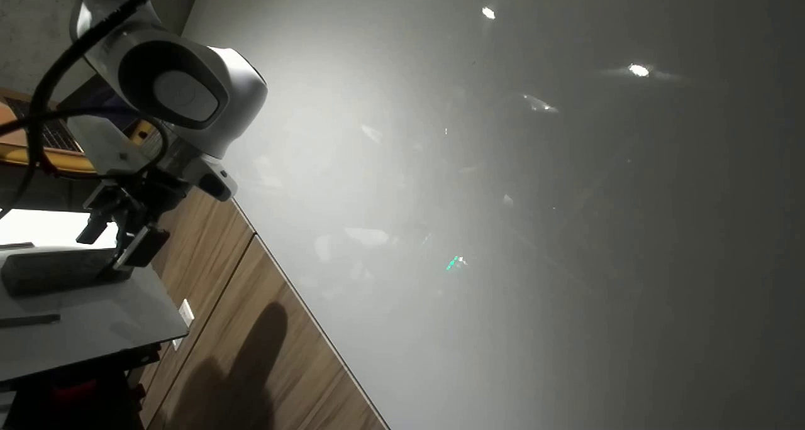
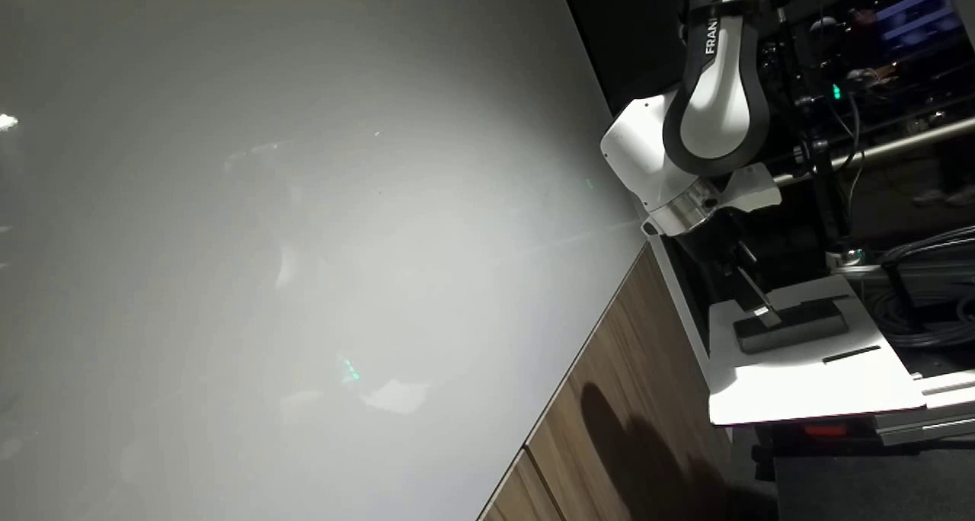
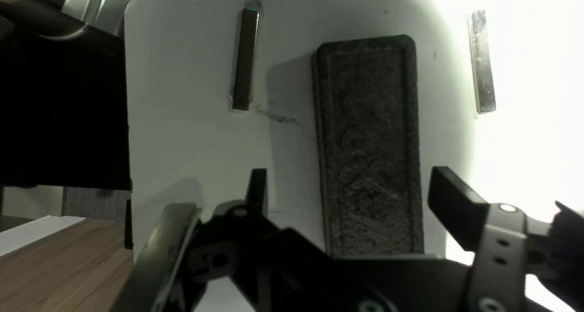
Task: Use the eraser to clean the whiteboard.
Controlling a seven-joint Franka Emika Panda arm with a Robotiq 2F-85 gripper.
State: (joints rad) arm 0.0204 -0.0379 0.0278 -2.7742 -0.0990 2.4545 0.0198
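The eraser [image 3: 370, 143] is a dark grey oblong block lying flat on a small white tabletop [image 3: 191, 70]. It also shows in both exterior views [image 1: 56, 273] [image 2: 800, 327]. My gripper [image 3: 353, 191] is open and empty. In the wrist view the eraser's near part lies between the two fingers, with a gap on each side. The gripper is at the eraser's end in both exterior views [image 1: 115, 241] [image 2: 752, 286]; its exact height over the tabletop is hard to tell. The whiteboard [image 1: 503, 329] is large, glossy and pale grey, also in an exterior view [image 2: 305, 300].
Thin strips [image 3: 245, 59] [image 3: 482, 61] are fixed on the tabletop on both sides of the eraser. Wooden panels [image 1: 242, 279] [image 2: 640, 353] stand below the whiteboard. A laptop [image 1: 60, 134] sits behind the arm. A black cable [image 1: 75, 46] hangs along the arm. Coiled cables [image 2: 933, 300] lie beyond the tabletop.
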